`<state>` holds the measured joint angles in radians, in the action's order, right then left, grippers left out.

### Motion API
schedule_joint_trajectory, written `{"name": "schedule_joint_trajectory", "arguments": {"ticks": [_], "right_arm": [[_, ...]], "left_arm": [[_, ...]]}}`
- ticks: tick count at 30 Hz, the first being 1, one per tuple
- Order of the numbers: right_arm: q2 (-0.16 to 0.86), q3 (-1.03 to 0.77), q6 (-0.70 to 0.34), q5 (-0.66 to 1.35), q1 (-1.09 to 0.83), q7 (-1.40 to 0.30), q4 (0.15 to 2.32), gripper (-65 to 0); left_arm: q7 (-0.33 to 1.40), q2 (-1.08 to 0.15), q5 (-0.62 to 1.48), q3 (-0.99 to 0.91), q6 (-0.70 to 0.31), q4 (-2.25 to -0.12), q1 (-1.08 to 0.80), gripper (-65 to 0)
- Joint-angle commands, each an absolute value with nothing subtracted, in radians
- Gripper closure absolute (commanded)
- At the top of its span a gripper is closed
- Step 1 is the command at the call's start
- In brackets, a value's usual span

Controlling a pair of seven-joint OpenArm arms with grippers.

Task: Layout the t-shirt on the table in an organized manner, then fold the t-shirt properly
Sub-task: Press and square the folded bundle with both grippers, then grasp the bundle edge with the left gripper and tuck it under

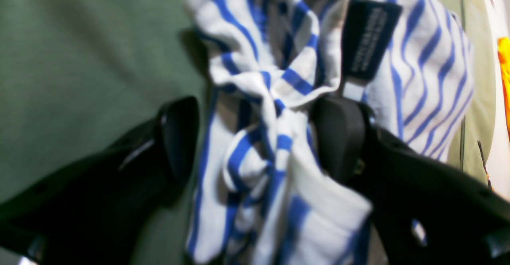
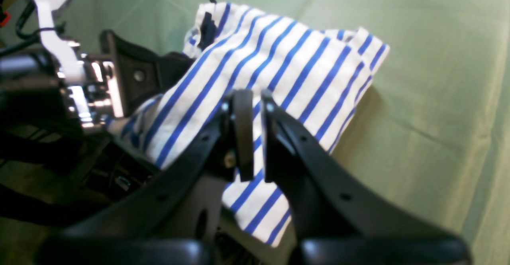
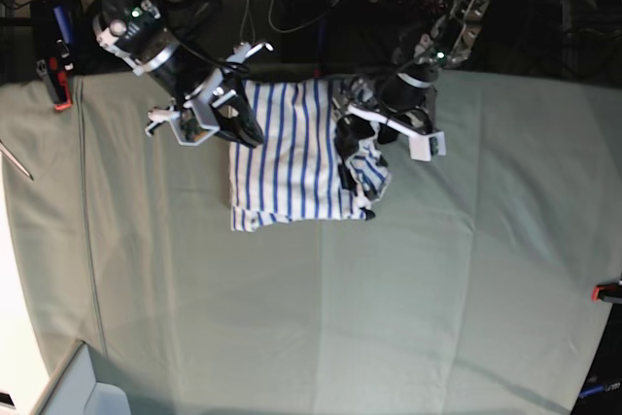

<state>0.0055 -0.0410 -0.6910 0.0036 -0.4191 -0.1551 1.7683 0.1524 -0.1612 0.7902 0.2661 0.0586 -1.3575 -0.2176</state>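
A pale green cloth covers the counter [image 3: 389,318], cables behind it. One striped shirt [image 3: 287,157] lies near its far edge. Two claws: left claw [image 1: 259,137] spread around bunched fabric, right claw [image 2: 255,133] closed above the shirt's edge.

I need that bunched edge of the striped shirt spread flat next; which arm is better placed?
Left, probably. The left gripper stands open astride the bunched folds of the white, blue-striped fabric t-shirt. The right gripper is shut above the opposite edge, holding nothing.

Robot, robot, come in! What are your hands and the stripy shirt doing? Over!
Left gripper open around bunched t-shirt. Right gripper shut above its edge. Shirt crumpled on table. Nothing in the way.
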Motion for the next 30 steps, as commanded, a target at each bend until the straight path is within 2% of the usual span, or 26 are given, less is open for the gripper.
{"name": "schedule_joint_trajectory", "arguments": {"ticks": [1, 5, 6, 9, 13, 14, 21, 25, 30], "right_arm": [[0.007, -0.041, -0.698, 0.021, -0.417, -0.125, 1.787, -2.6], [0.007, -0.041, -0.698, 0.021, -0.418, -0.125, 1.79, -2.5], [0.008, -0.041, -0.698, 0.021, -0.418, -0.125, 1.79, -2.5], [0.008, -0.041, -0.698, 0.021, -0.418, -0.125, 1.79, -2.5], [0.008, -0.041, -0.698, 0.021, -0.418, -0.125, 1.79, -2.5], [0.008, -0.041, -0.698, 0.021, -0.418, -0.125, 1.79, -2.5], [0.007, -0.117, -0.698, 0.021, -0.418, -0.125, 1.814, -2.5], [0.007, -0.191, -0.698, 0.021, -0.418, -0.125, 1.827, -2.6], [0.007, -0.252, -0.698, 0.021, -0.418, -0.125, 1.828, -2.6]], "left_arm": [[0.153, -0.159, 0.794, 0.266, 0.051, -1.357, -0.208, -44.1], [0.153, -0.163, 0.794, 0.294, 0.047, -1.326, -0.203, -43.3], [0.153, -0.165, 0.794, 0.298, 0.047, -1.326, -0.203, -41.3], [0.148, -0.166, 0.794, 0.292, 0.045, -1.325, -0.203, -26.5], [0.151, -0.168, 0.792, 0.291, 0.045, -1.325, -0.173, -2.9], [0.153, -0.17, 0.788, 0.297, 0.045, -1.322, -0.159, 0.0], [0.154, -0.197, 0.785, 0.306, 0.044, -1.262, -0.081, -0.1], [0.154, -0.274, 0.792, 0.449, 0.044, -1.222, 0.059, -0.1], [0.154, -0.295, 0.785, 0.7, 0.035, -1.079, 0.3, -0.1]]}}
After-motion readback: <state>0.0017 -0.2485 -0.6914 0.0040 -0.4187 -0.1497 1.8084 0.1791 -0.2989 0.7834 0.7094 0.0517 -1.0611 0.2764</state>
